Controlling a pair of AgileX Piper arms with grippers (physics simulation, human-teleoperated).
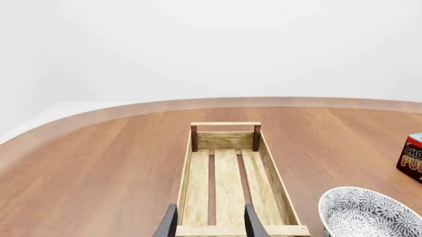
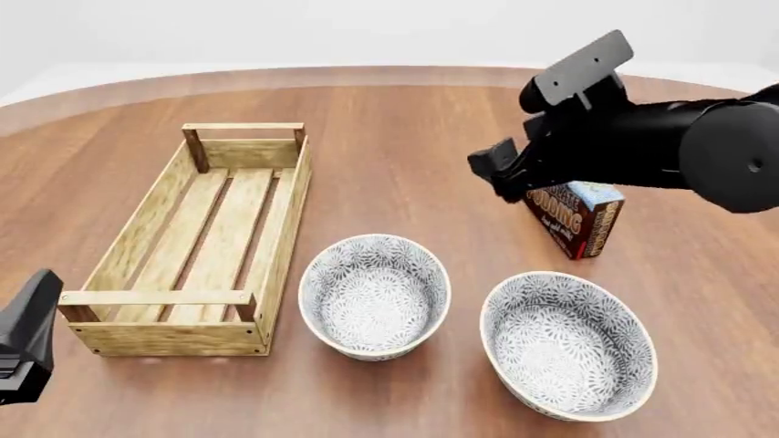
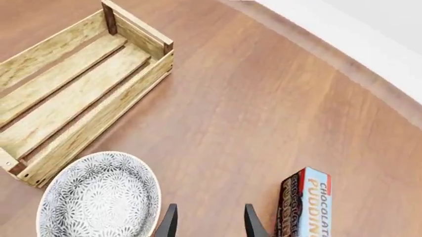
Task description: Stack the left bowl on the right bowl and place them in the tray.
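Observation:
Two white bowls with a grey floral pattern stand on the wooden table: the left bowl (image 2: 374, 297) close to the tray's right side, the right bowl (image 2: 567, 345) nearer the front. The tray (image 2: 287, 228) is a long light-wood slatted crate at the left with nothing in it. My left gripper (image 1: 211, 227) is open over the tray's (image 1: 274, 182) near end, with the left bowl (image 1: 366, 212) off to one side. My right gripper (image 3: 209, 224) is open above bare table between the left bowl (image 3: 99, 197) and the pudding box. Neither gripper holds anything.
A chocolate pudding box (image 2: 575, 217) stands upright behind the right bowl, under the right arm (image 2: 633, 146). The left arm's body (image 2: 25, 338) sits at the front left corner, next to the tray's near end. The table's curved far edge runs behind the tray.

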